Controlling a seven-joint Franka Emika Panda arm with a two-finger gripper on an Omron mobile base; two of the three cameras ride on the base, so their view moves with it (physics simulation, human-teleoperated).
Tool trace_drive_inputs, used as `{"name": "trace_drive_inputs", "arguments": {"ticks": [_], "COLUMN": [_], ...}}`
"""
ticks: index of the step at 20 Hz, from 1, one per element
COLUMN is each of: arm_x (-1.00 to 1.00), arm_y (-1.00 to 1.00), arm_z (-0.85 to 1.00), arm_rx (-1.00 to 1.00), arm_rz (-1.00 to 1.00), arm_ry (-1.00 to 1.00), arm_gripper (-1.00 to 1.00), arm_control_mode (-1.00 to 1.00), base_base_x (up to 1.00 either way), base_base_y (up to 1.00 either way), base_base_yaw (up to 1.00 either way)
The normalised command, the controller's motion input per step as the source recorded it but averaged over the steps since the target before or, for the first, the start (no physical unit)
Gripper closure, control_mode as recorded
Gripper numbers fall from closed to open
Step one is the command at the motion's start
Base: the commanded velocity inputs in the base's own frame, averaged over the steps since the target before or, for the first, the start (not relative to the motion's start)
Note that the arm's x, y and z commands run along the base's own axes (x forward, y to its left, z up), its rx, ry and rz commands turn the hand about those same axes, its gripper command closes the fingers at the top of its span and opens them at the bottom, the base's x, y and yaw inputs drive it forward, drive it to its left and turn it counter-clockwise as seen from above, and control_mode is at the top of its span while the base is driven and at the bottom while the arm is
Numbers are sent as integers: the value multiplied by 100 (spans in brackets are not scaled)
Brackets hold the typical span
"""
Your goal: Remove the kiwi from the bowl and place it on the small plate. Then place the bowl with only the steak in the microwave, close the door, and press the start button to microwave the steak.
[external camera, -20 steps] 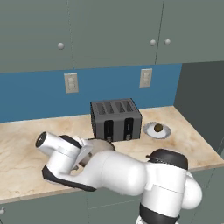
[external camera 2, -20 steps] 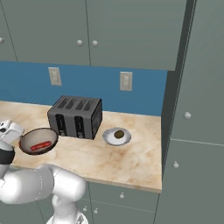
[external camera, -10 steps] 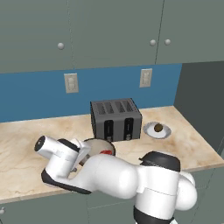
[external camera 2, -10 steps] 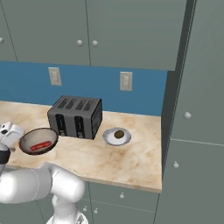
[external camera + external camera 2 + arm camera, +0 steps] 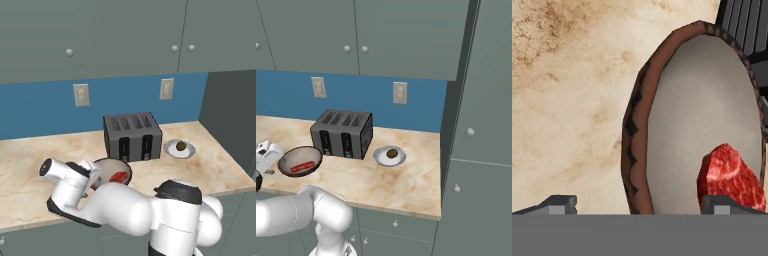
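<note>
The kiwi (image 5: 181, 146) already sits on the plate (image 5: 170, 148) beside the toaster (image 5: 132, 135). The bowl (image 5: 643, 125) on the table (image 5: 30, 165) holds just the steak (image 5: 728, 175). My fingers (image 5: 641, 204) are spread wide, straddling its rim, gripping nothing. Microwaving remains.

A bright red steak (image 5: 730, 175) is seen in a brown-rimmed, grey-lined bowl (image 5: 638, 130) on a beige marbled counter (image 5: 215, 162), backed by a black toaster (image 5: 132, 136).
</note>
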Motion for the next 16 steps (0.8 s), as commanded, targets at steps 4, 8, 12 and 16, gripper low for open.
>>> {"name": "trace_drive_inputs", "arguments": {"ticks": [4, 8, 12, 16], "arm_x": [1, 0, 0, 0], "arm_y": [-23, -31, -27, -19], "arm_z": [-11, -11, -17, -19], "arm_rx": [1, 2, 1, 1], "arm_rz": [7, 6, 6, 5], "arm_ry": [0, 0, 0, 0], "arm_gripper": [-100, -100, -100, 100], "arm_control_mode": [-100, -100, -100, -100], "base_base_x": [0, 0, 0, 0], "base_base_y": [0, 0, 0, 0], "base_base_yaw": [0, 0, 0, 0]}}
